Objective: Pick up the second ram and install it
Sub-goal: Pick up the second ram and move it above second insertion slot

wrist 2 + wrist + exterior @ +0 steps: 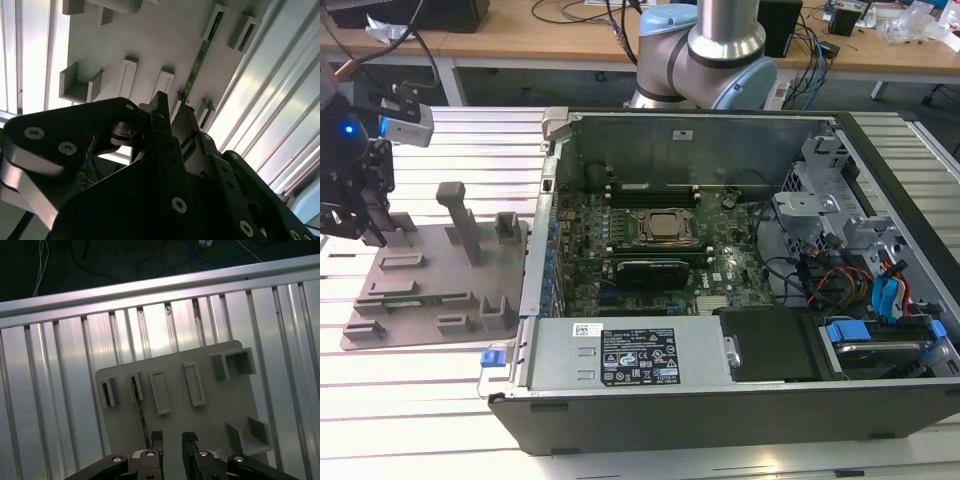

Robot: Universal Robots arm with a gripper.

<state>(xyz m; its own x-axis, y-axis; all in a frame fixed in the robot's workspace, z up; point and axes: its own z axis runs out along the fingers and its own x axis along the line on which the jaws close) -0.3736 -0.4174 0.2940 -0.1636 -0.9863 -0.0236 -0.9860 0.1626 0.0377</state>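
The second ram (141, 412) is a thin green stick standing on edge in a slot of the grey fixture plate (215, 405). In the second wrist view the ram (199, 57) runs away from my fingertips across the plate (150, 45). My gripper (170, 440) hangs well above the plate, open by a narrow gap with nothing between the fingers. The ram lies below the fingers, not between the two. In the exterior view the gripper (365, 232) is over the plate's (440, 290) far corner on the exterior view's left.
An open computer case (720, 120) with the green motherboard (650, 250) lies to the exterior view's right of the plate. Raised blocks and a tall post (460, 215) stand on the plate. The ribbed aluminium table (410, 400) surrounds both.
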